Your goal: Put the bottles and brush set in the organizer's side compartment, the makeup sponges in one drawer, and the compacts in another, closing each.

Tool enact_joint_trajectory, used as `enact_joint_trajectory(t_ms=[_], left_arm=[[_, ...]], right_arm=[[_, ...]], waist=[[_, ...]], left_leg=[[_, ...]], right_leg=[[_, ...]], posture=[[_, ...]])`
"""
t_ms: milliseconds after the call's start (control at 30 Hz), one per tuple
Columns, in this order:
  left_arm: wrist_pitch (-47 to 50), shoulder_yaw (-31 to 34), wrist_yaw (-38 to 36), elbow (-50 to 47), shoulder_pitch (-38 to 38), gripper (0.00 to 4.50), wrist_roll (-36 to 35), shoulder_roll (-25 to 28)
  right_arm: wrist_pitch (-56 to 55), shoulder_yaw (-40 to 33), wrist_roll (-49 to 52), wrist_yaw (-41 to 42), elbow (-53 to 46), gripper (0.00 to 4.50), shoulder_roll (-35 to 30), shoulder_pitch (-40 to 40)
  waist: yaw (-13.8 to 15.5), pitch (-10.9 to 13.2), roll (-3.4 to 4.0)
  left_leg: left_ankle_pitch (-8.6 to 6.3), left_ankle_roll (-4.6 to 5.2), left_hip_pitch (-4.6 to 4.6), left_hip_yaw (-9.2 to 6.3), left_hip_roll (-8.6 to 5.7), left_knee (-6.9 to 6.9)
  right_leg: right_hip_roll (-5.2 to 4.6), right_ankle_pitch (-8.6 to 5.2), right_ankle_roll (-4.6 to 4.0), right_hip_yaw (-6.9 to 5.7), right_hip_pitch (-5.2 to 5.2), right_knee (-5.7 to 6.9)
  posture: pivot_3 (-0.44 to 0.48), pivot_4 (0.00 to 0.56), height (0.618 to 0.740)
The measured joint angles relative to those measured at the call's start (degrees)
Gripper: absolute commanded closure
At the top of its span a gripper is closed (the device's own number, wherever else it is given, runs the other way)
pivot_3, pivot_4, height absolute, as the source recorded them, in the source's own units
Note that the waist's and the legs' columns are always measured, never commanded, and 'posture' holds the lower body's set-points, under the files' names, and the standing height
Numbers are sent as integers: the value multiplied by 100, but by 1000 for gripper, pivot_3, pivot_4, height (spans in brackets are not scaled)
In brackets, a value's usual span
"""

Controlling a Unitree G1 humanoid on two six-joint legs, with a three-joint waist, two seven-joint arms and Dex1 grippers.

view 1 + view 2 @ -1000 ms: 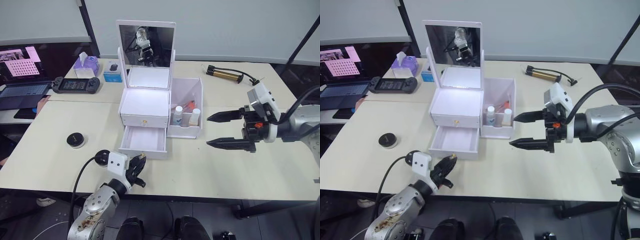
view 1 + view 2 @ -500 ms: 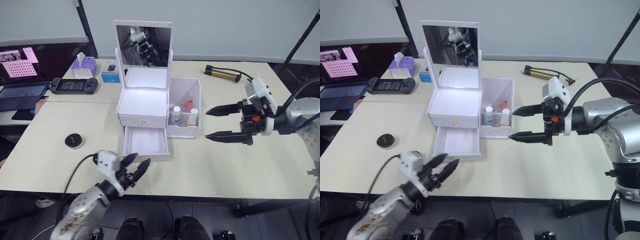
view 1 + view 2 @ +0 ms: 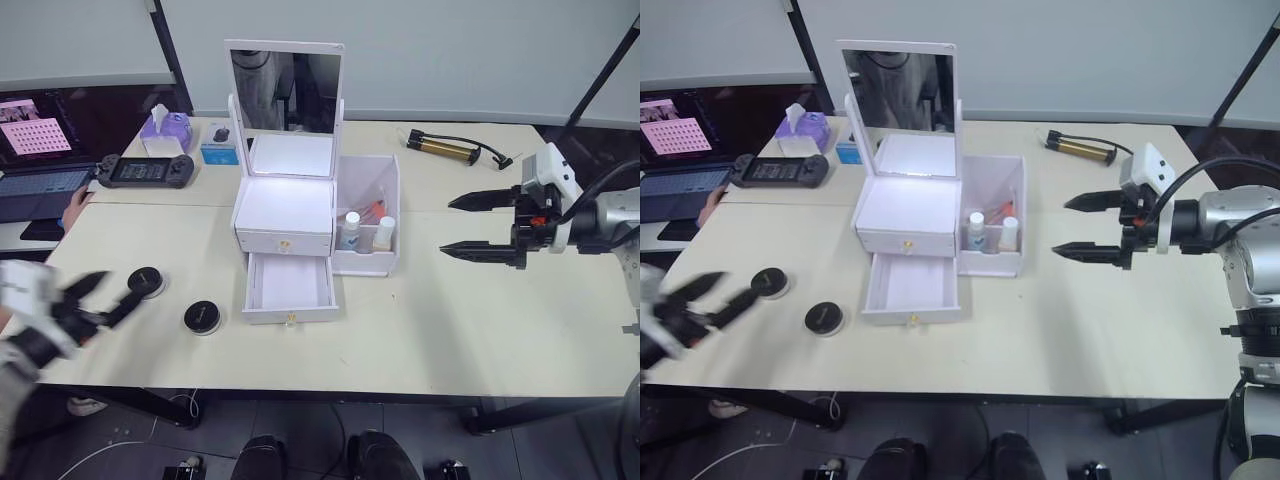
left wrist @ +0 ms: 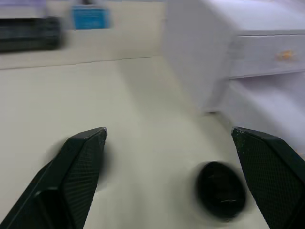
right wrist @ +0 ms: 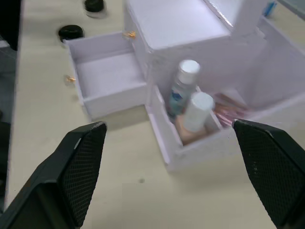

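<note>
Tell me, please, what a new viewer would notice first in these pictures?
The white organizer with its tall mirror stands mid-table, its lower drawer pulled open and two bottles in its side compartment. Two black compacts lie on the table to its left. The right gripper hovers open to its right.

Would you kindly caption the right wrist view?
Open right gripper faces organizer: bottles in side compartment, lower drawer open.

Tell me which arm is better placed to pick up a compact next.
Left. Its open pincer hovers beside the two compacts lying left of the open drawer; the right pincer is beyond the organizer.
</note>
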Motion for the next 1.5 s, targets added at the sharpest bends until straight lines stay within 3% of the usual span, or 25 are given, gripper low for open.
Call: enact_joint_trajectory(t_ms=[133,267,467,567,833,933,1133,1333,1500], left_arm=[[-500,226,-561,1414,-166,19,473,634],[-974,297,-866,2535,-324,19,857,934],[-1356,331,-1087,3089,-645,19,1059,1111],[-1356,288,-1148,3035,-754,19,1089,1125],[-421,26,-1243,1316,-610,19,831,914],[98,-100,-1013,196,-313,19,574,390],[420,-589,-162,-1116,163,19,511,-857],[283,-1580,487,-1795,242,19,910,-1712],[105,-2069,897,-1752,-7,19,1449,-1824]], right_arm=[[-515,-118,-318,-165,1019,0,79,222],[-868,-263,-474,-284,1739,0,154,679],[-798,-630,-352,-220,1544,0,138,865],[-240,-629,-167,-122,1259,0,125,654],[1446,-287,511,14,-395,0,234,-143],[2109,-109,1056,310,-1031,0,260,-568],[2541,-91,1553,537,-1481,0,279,-1176],[2648,49,1604,585,-1585,0,264,-1177],[2502,32,1541,468,-1605,0,262,-1133]], waist=[[13,1,1],[18,3,5],[-20,4,9],[-53,4,9],[-104,4,12],[-106,8,18],[-76,4,10],[0,3,7],[6,2,6]], left_leg=[[-1,-1,0,23,13,-1],[-1,-1,1,43,20,-2],[-2,-4,8,60,32,-4],[-2,-4,14,64,34,-8],[-4,-6,14,65,38,-10],[-4,-6,13,64,38,-11],[-4,-6,18,57,35,-10],[-3,-5,17,54,24,-7],[-3,-4,17,53,23,-7]], right_leg=[[-2,-1,-3,-4,-4,1],[-5,0,-6,0,-11,5],[-2,1,-12,4,-15,11],[-1,2,-14,7,-15,14],[-4,1,-18,13,-21,29],[-6,1,-18,17,-21,29],[-8,2,-18,18,-9,23],[-5,4,-16,23,-7,21],[-2,5,-14,27,-6,20]], posture=[[0,150,689],[0,150,689],[0,150,689],[0,150,689],[0,150,689],[0,150,689],[0,150,689],[0,150,689],[0,150,689]])
